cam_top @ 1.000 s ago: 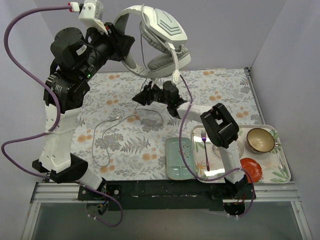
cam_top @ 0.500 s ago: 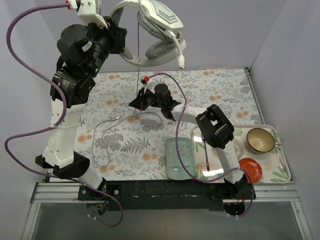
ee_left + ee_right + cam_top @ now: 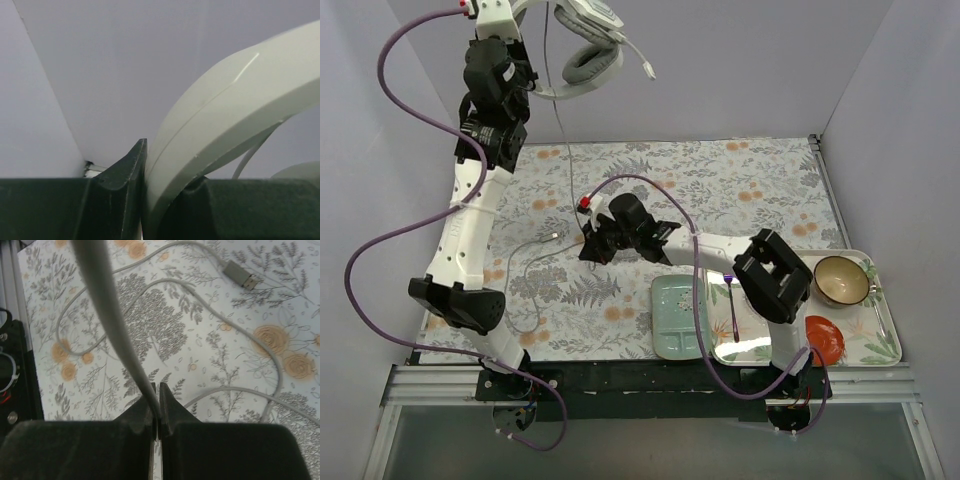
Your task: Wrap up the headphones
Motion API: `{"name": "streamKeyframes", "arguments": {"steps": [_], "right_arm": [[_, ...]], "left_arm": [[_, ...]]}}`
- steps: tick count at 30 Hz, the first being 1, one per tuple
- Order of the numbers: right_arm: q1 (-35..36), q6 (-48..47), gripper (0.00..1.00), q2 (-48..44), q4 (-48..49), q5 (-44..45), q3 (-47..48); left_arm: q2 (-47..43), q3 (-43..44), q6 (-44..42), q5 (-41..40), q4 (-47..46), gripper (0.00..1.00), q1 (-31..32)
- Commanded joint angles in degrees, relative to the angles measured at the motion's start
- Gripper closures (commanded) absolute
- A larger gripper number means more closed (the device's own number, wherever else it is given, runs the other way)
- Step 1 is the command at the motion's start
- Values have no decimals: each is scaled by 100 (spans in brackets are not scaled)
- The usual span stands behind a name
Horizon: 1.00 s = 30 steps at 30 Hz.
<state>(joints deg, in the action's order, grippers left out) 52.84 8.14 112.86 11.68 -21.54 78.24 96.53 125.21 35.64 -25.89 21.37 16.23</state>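
My left gripper (image 3: 513, 47) is raised high at the back left, shut on the wide white headband (image 3: 220, 125) of the headphones (image 3: 582, 45), which hang in the air with a grey ear cup facing down. Their thin grey cord (image 3: 567, 150) drops straight down to my right gripper (image 3: 590, 247), which is low over the floral cloth and shut on the cord (image 3: 112, 325). The rest of the cord (image 3: 525, 270) lies in loops on the cloth, its small plug (image 3: 239, 274) lying flat near the loops.
A green divided plate (image 3: 680, 318) lies at the front centre. A floral tray (image 3: 885, 345) at the right holds a fork (image 3: 730, 295), a tan bowl (image 3: 842, 279) and a red dish (image 3: 823, 336). Purple robot cables (image 3: 380, 240) arc beside both arms.
My left arm has moved the headphones lower and to the left, stretching the cord upright. My right gripper has moved down and forward along the cord, toward the loops on the cloth.
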Motion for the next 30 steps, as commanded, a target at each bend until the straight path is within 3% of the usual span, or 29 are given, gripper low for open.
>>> {"name": "streamKeyframes", "arguments": {"steps": [1, 3, 7, 9, 13, 19, 24, 30], "right_arm": [[279, -795, 99, -659, -1061, 465, -89], [437, -1162, 99, -853, -1728, 571, 59], [490, -1455, 99, -1387, -2652, 1149, 166], [482, -1543, 99, -1617, -3003, 1537, 131], [377, -1710, 99, -2047, -3514, 2564, 253], [-141, -1816, 99, -2583, -3498, 3348, 517], [-783, -2140, 99, -2795, -3217, 3551, 781], [-1539, -2361, 99, -2805, -2672, 3561, 877]], "left_arm": [[-134, -987, -1320, -829, -2237, 100, 21], [-135, -1812, -1803, -1048, -2898, 100, 12], [-73, -3298, -3830, -1278, -5241, 100, 21], [-99, -3948, -4178, -1156, -5554, 100, 29], [-213, -4355, -4101, -840, -4785, 100, 21], [-486, -5206, -4354, -215, -4097, 100, 178], [-801, -5945, -4811, -83, -4062, 100, 451], [-1109, -5859, -4101, 250, -2341, 100, 767]]}}
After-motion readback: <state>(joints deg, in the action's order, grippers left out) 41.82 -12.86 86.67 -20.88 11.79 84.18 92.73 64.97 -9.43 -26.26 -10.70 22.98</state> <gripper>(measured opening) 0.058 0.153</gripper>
